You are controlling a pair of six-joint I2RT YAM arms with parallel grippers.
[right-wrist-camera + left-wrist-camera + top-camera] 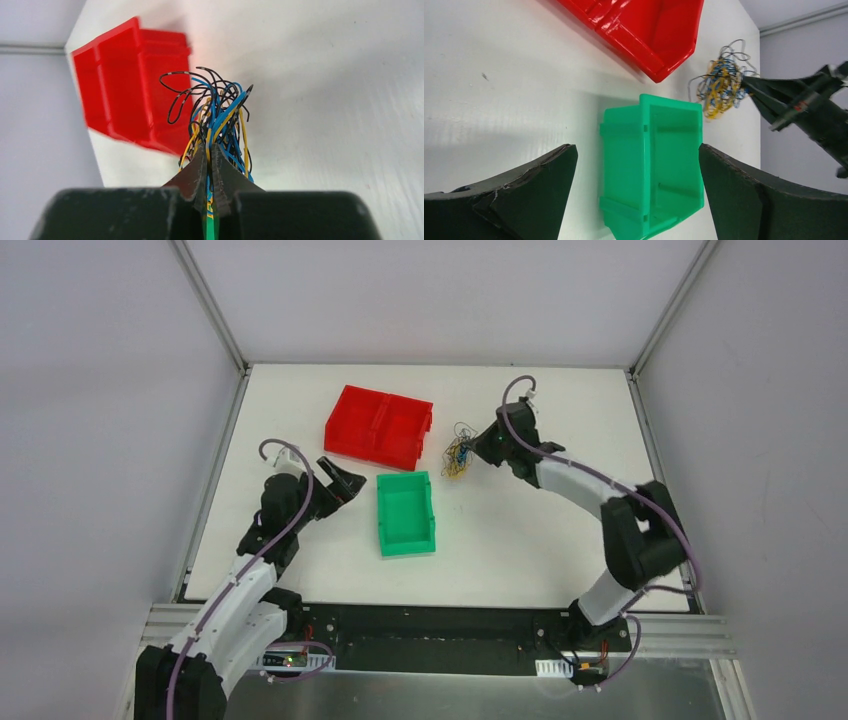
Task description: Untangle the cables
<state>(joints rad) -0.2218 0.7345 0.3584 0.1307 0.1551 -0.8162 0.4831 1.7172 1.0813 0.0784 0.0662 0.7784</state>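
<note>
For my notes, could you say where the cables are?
Top view: the cables are right of the red bin, pinched by the right gripper.

left claw [638, 149]: dark fingers spread wide, one on either side of the green bin, gripping nothing
green bin [624, 165]: sits on the white table [499, 75], open side up
red bin [654, 35]: just past the green bin's far end, not touching it
cables [720, 85]: yellow, blue and dark tangle, right of the red bin
right claw [751, 85]: reaches in from the right, tips together at the tangle's right edge
</note>
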